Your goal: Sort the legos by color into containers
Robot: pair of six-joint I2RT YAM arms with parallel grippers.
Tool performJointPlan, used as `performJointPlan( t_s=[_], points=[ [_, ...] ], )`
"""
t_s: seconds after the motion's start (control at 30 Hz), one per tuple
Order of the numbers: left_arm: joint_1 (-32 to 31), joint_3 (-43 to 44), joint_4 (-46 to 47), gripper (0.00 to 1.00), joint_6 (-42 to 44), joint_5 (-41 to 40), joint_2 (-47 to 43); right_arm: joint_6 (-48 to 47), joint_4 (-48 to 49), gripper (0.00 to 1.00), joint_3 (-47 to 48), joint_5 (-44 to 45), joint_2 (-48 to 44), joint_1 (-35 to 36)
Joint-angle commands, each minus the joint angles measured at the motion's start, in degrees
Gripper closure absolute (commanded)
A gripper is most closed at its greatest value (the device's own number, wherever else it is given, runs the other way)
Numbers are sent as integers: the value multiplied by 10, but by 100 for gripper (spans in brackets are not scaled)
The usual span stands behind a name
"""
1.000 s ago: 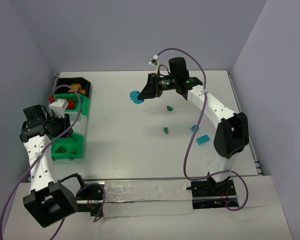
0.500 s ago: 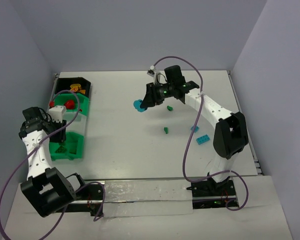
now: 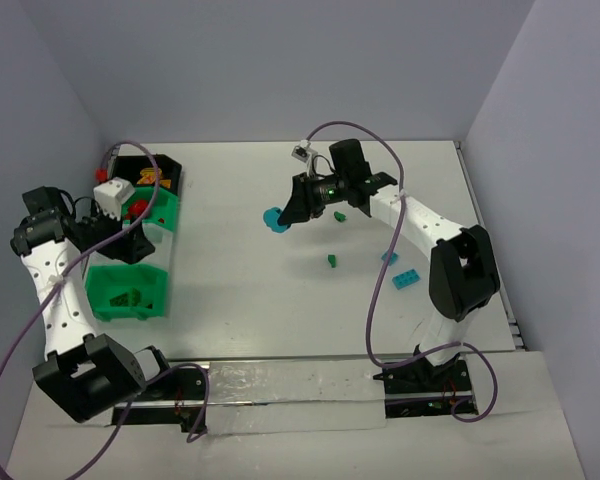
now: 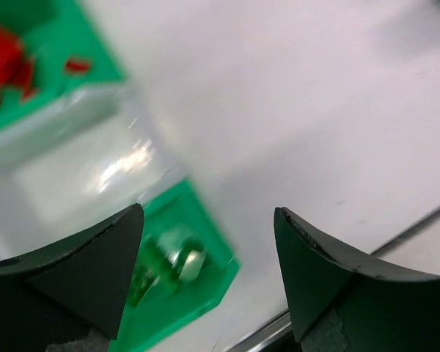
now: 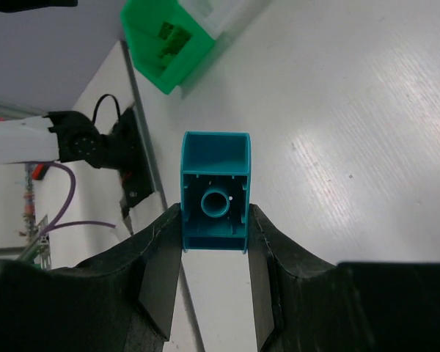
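My right gripper point(image 3: 283, 212) is shut on a teal-blue brick point(image 3: 271, 220) and holds it over the middle of the table. In the right wrist view the brick point(image 5: 215, 192) sits between the pads, hollow underside facing the camera. My left gripper point(image 3: 130, 243) is open and empty above the row of bins at the left. In the left wrist view its jaws point(image 4: 207, 213) frame the green bin point(image 4: 205, 290) that holds green bricks. The row has a black bin point(image 3: 170, 172) with orange bricks, a green bin point(image 3: 164, 212) with red bricks, a pale bin and the near green bin point(image 3: 130, 312).
Loose on the table right of centre lie two green bricks point(image 3: 337, 214) point(image 3: 332, 261) and two teal bricks point(image 3: 388, 256) point(image 3: 406, 280). Walls close the table at the back and sides. A metal rail runs along the near edge.
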Motion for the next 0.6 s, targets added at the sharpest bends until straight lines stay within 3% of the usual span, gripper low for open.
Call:
performJointPlan(
  t_s=[0.0, 0.07, 0.23, 0.57],
  points=[
    [-62, 49, -86, 20, 30, 273, 39, 36, 107, 100, -9, -101, -24, 14],
    [-100, 45, -62, 20, -24, 305, 43, 33, 116, 100, -6, -113, -22, 24],
    [-199, -11, 124, 20, -165, 328, 11, -11, 78, 100, 13, -128, -16, 62],
    [-288, -77, 295, 17, -322, 341, -10, -119, -21, 100, 57, -96, -5, 115]
  ],
)
